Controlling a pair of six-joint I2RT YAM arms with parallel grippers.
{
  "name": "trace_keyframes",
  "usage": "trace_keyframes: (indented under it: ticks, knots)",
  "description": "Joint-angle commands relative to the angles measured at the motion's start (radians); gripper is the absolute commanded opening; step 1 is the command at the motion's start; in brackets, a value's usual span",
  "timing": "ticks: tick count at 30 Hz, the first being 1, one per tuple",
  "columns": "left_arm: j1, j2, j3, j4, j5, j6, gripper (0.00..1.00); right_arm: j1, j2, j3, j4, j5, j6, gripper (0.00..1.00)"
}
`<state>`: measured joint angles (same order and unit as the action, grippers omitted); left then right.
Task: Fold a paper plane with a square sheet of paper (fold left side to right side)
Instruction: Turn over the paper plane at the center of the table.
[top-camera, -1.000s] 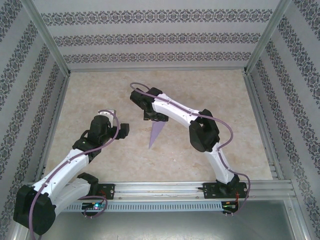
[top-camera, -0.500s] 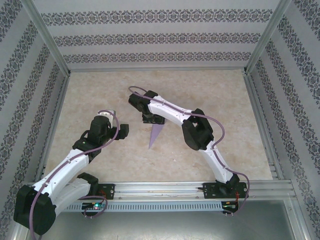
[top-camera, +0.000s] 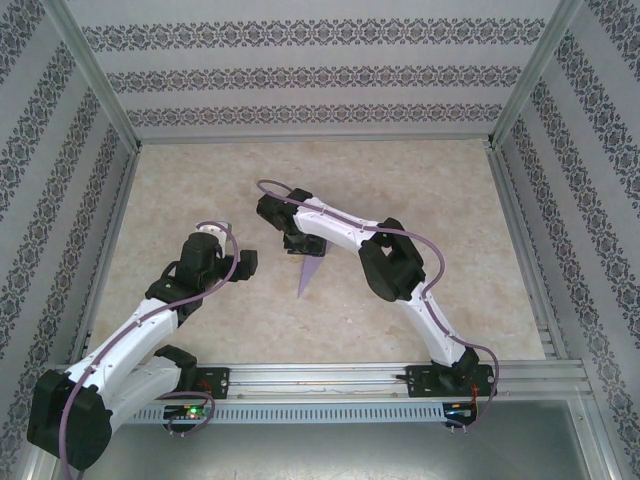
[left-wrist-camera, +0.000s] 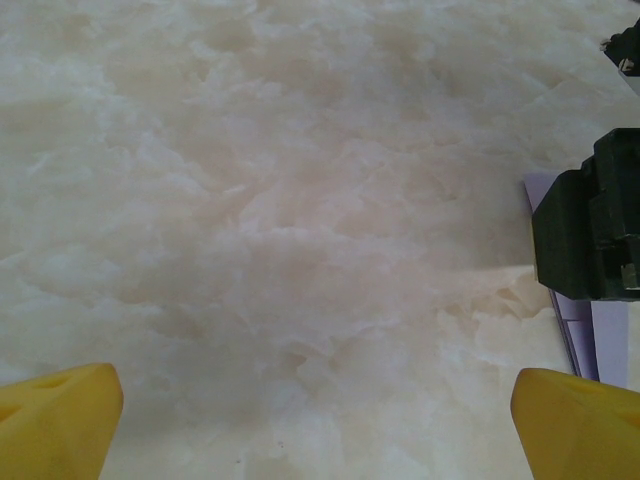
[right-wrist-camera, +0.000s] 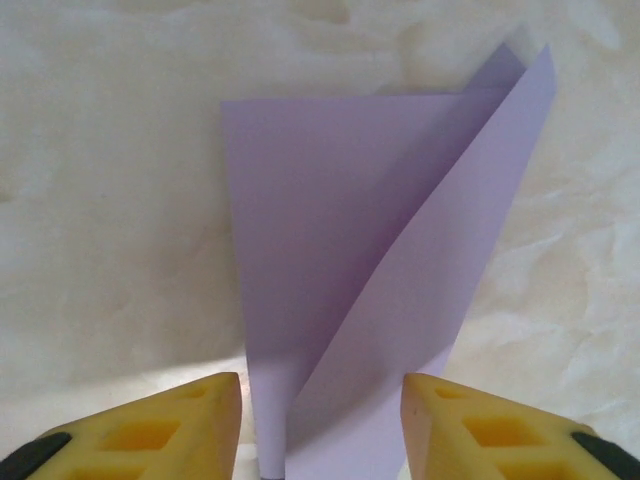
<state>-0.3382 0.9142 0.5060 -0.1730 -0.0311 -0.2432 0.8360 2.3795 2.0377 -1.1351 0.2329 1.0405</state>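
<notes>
Fingertips of left gripper (left-wrist-camera: 318, 420) spread wide above bare marbled table (top-camera: 170, 190), holding nothing, near and left of centre. Lilac paper plane (top-camera: 308, 274) lying mid-table, point toward arm bases, one long flap lifted off the layer beneath. Right gripper (right-wrist-camera: 320, 425) over plane's farther, broader part, yellow fingers half apart astride paper; pinching or merely straddling, cannot tell.

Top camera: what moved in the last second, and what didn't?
The right arm moved, and the right hand came down over the wide end of the purple paper. The paper, the left arm and the open left hand stayed put.
</notes>
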Motion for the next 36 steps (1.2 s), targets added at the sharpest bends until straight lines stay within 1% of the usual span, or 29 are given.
trace_keyframes:
  ticks: [1,4,8,9,15,19,22,25,26,29,31,33,34,35,36]
  knots:
    - [0.015,-0.018,-0.009,-0.029,-0.011,-0.013,1.0,0.012,-0.002,-0.03,-0.006,0.002,0.026,0.41]
    - [0.016,-0.02,-0.009,-0.031,-0.013,-0.011,1.0,0.013,-0.018,-0.046,-0.004,0.003,0.028,0.36]
    - [0.015,-0.025,-0.007,-0.037,-0.018,-0.011,1.0,0.017,-0.057,-0.072,-0.003,0.017,0.03,0.24]
    - [0.015,-0.026,-0.007,-0.037,-0.02,-0.011,1.0,0.018,-0.07,-0.079,-0.003,0.021,0.029,0.23]
    - [0.015,-0.033,-0.003,-0.043,-0.02,-0.014,1.0,0.028,-0.178,-0.136,-0.004,0.061,0.029,0.12]
    - [0.015,-0.034,0.006,-0.046,-0.013,-0.024,1.0,0.03,-0.265,-0.203,0.015,0.076,0.022,0.0]
    - [0.017,-0.034,0.015,-0.044,0.002,-0.04,1.0,0.031,-0.35,-0.288,0.075,0.078,-0.002,0.0]
    - [0.022,-0.031,0.029,-0.036,0.033,-0.069,1.0,0.017,-0.449,-0.404,0.187,0.062,-0.053,0.0]
    - [0.026,-0.028,0.035,-0.032,0.049,-0.083,1.0,0.009,-0.486,-0.455,0.244,0.042,-0.078,0.0]
    - [0.039,-0.015,0.052,-0.011,0.114,-0.132,1.0,-0.029,-0.601,-0.651,0.493,-0.071,-0.17,0.0]
    - [0.05,0.001,0.064,0.003,0.165,-0.165,1.0,-0.071,-0.684,-0.823,0.748,-0.219,-0.22,0.0]
    - [0.06,0.024,0.077,0.02,0.223,-0.2,1.0,-0.133,-0.737,-1.001,1.046,-0.417,-0.242,0.0]
    - [0.065,0.037,0.081,0.029,0.251,-0.215,1.0,-0.159,-0.742,-1.046,1.122,-0.473,-0.228,0.0]
    - [0.07,0.054,0.085,0.045,0.282,-0.23,1.0,-0.188,-0.734,-1.083,1.2,-0.562,-0.234,0.0]
    - [0.074,0.073,0.088,0.061,0.316,-0.246,1.0,-0.213,-0.718,-1.104,1.248,-0.627,-0.238,0.0]
